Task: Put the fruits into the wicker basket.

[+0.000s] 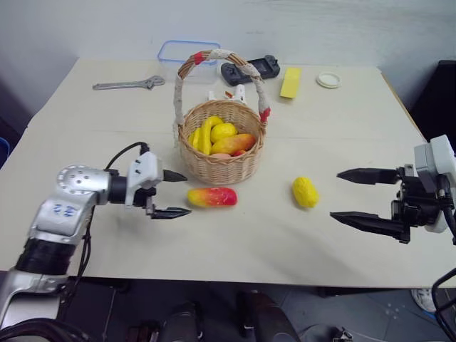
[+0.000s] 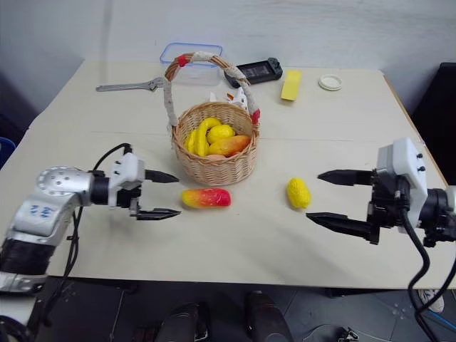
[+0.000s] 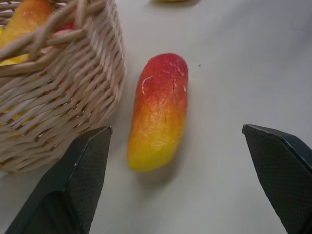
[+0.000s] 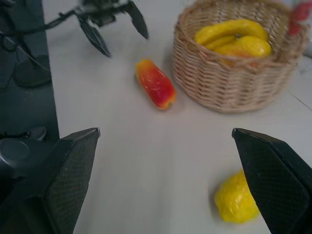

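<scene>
Right now your left claw stands wide open and empty, its tips just short of the yellow end of the elongated red-to-yellow toy mango. That mango lies flat on the pale counter, just beside the round tan woven wicker basket at its 6 o'clock, close to the wall though I cannot tell whether it touches. The basket already holds yellow bananas and other pieces. From the mango, the bumpy yellow lemon-like oval sits well apart at 3 o'clock, with your right claw also fully spread and empty beyond it, again at 3 o'clock.

For the mango, I would judge the grip wants care: in the left wrist view one finger sits near the basket weave. Slide forward so both fingers straddle the fruit's middle, not its tapered tip, and keep the basket-side finger clear of the wicker. Close gently; the smooth skin may slip. Lift straight up above the rim, and mind the tall cord-wrapped handle when you carry it over.
</scene>
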Robot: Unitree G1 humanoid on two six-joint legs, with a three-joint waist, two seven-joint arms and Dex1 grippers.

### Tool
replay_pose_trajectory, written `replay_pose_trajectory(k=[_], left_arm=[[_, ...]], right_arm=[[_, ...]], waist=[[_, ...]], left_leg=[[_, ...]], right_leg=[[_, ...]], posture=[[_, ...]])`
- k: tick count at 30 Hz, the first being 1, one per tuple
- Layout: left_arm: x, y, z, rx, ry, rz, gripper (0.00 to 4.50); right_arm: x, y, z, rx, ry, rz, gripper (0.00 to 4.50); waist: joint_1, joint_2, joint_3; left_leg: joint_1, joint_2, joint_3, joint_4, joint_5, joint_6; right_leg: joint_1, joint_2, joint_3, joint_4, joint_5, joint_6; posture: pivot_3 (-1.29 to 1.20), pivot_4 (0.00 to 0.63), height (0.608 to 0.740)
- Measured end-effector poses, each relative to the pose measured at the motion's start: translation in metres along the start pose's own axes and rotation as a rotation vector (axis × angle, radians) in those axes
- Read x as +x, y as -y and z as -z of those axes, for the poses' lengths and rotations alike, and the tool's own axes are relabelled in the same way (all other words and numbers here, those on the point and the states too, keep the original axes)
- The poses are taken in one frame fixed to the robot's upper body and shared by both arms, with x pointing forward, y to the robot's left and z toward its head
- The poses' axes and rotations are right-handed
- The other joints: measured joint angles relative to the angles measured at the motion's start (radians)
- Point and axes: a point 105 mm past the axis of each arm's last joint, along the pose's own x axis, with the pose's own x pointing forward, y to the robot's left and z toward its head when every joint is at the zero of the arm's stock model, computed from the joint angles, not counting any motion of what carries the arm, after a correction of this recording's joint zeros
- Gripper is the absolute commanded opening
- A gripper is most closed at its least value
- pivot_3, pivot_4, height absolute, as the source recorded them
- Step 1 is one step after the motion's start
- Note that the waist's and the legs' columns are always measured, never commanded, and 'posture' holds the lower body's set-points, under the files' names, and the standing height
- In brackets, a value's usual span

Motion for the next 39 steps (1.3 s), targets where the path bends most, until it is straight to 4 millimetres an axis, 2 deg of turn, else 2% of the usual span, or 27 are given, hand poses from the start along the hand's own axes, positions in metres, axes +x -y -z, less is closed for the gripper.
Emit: replay_pose_trajectory(k=[5,8,11,15,20,22,25,27,30,34,36,37,39], left_arm=[[0.029,-0.006,0.004,0.034,0.025,-0.004,4.50],[0.041,-0.011,-0.001,0.062,0.052,-0.018,4.50],[0.049,-0.011,0.003,0.072,0.038,-0.012,4.50],[0.053,-0.013,0.010,0.091,0.011,-0.029,3.60],[0.052,-0.012,0.014,0.103,-0.004,-0.015,2.09],[0.050,-0.010,0.014,0.108,-0.007,0.000,1.94],[0.040,0.009,0.010,0.113,0.035,0.075,1.93],[0.034,0.017,-0.001,0.077,0.084,0.100,1.93],[0.018,0.013,-0.026,0.011,0.167,0.079,1.93],[-0.004,-0.014,-0.079,-0.047,0.283,-0.007,1.93],[-0.006,-0.033,-0.099,-0.070,0.294,-0.087,1.93],[-0.003,-0.051,-0.113,-0.098,0.298,-0.172,1.93],[0.002,-0.068,-0.124,-0.124,0.286,-0.262,1.93]], right_arm=[[0.011,-0.014,0.005,0.015,0.004,-0.039,4.48],[0.011,-0.014,0.010,0.037,-0.001,-0.029,4.48],[0.011,-0.015,0.011,0.051,0.000,-0.029,4.48],[0.012,-0.018,0.010,0.050,0.007,-0.037,4.50],[0.013,-0.017,0.008,0.047,0.012,-0.030,4.50],[0.013,-0.017,0.008,0.048,0.015,-0.029,4.50],[0.013,-0.019,0.005,0.069,0.038,-0.039,4.50],[0.010,-0.020,0.001,0.076,0.054,-0.034,4.50],[0.011,-0.023,0.001,0.078,0.054,-0.030,4.50],[0.009,-0.024,0.004,0.095,0.053,-0.014,4.50],[0.008,-0.022,0.003,0.093,0.057,0.001,4.50],[0.009,-0.021,0.002,0.090,0.068,0.010,4.50],[0.009,-0.017,-0.001,0.069,0.094,0.035,4.50]], waist=[[0.002,0.000,0.000],[0.003,0.000,0.000],[-0.001,0.000,0.000],[-0.002,0.000,0.000],[-0.001,0.000,0.000],[-0.002,0.000,0.000],[-0.006,0.000,0.000],[-0.003,0.000,0.000],[0.000,-0.001,0.000],[0.001,-0.001,0.000],[0.003,-0.001,0.000],[0.005,-0.001,0.000],[0.005,-0.001,0.000]], left_leg=[[-0.002,0.000,0.000,0.002,-0.001,0.001],[-0.002,0.000,0.000,0.004,-0.001,0.001],[-0.002,0.000,0.000,0.005,-0.001,0.002],[0.000,0.000,0.000,0.005,0.000,0.001],[-0.001,0.000,0.000,0.005,0.000,0.001],[-0.001,0.000,0.000,0.005,0.000,0.001],[-0.001,0.001,0.000,0.004,0.000,0.000],[-0.001,0.001,-0.001,0.004,0.001,-0.001],[-0.001,0.000,-0.002,0.005,0.002,0.000],[-0.001,-0.001,-0.003,0.006,0.002,0.001],[-0.001,-0.002,-0.003,0.006,0.002,0.001],[-0.001,-0.003,-0.004,0.006,0.002,0.001],[-0.001,-0.004,-0.004,0.006,0.002,0.001]], right_leg=[[0.000,0.000,0.000,0.000,0.001,0.002],[0.000,0.000,0.000,0.000,0.001,0.002],[0.000,0.000,0.001,0.003,0.001,0.002],[0.000,0.000,0.000,0.005,0.001,0.002],[0.000,0.000,0.000,0.005,0.001,0.002],[0.000,0.000,0.000,0.005,0.001,0.002],[-0.001,0.000,0.000,0.005,0.000,0.002],[0.000,0.000,0.000,0.005,0.000,0.002],[0.000,0.000,-0.001,0.006,0.000,0.002],[0.001,0.000,-0.001,0.005,0.000,0.004],[0.002,0.000,-0.001,0.006,-0.001,0.005],[0.002,0.000,-0.001,0.006,-0.001,0.006],[0.002,-0.001,0.000,0.006,-0.002,0.007]], posture=[[0.00,0.150,0.740],[0.00,0.150,0.740],[0.00,0.150,0.740],[0.00,0.150,0.740],[0.00,0.150,0.740],[0.00,0.150,0.740],[0.00,0.150,0.740],[0.00,0.150,0.740],[0.00,0.150,0.740],[0.00,0.150,0.740],[0.00,0.150,0.740],[0.00,0.150,0.740],[0.00,0.150,0.740]])
